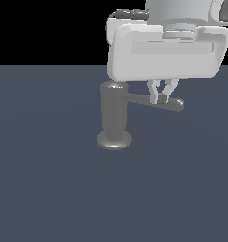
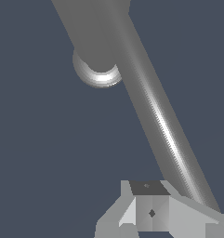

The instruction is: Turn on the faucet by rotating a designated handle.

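Dark floor: one faucet, one handle.

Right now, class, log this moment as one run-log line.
tool: fingers nearly together at handle, contact unclear | faucet: upright | handle: pointing to exterior view's right

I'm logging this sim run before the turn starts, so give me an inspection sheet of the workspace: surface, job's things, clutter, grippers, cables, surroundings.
Surface: flat dark blue-grey floor, bare where visible.
Job's things: faucet stands upright on its flared round base; handle sticks out sideways from near the top, toward the exterior view's right.
Clutter: nothing seen.
Grippers: gripper points down at the handle near its rounded end, fingers close together at the rod; whether they clamp it cannot be told.
Cables: a dark cable on the arm's wrist.
Surroundings: plain black background above the floor.
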Tool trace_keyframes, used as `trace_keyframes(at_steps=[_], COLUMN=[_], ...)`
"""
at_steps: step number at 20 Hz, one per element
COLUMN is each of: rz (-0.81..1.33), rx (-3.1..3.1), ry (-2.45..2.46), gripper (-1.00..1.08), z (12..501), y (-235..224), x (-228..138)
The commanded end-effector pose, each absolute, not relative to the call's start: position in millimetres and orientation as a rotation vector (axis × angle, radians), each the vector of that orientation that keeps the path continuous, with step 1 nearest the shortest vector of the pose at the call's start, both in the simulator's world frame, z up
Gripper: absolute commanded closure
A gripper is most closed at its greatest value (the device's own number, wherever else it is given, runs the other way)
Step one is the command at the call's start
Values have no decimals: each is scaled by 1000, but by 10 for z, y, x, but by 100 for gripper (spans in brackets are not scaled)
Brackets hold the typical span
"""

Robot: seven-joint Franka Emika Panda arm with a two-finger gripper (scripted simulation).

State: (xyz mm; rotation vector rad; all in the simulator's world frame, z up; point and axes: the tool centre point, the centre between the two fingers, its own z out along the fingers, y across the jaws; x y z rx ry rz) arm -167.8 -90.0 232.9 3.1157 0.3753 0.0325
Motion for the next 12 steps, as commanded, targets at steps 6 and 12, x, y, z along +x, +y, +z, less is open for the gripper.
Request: trace_keyframes(at_steps=[6, 12], rz=[-1, -1], rx=[3117, 3117], ry=[386, 386], gripper=[108, 108], z=[2227, 2227], y=[-1162, -1382], x=[-1577, -1477])
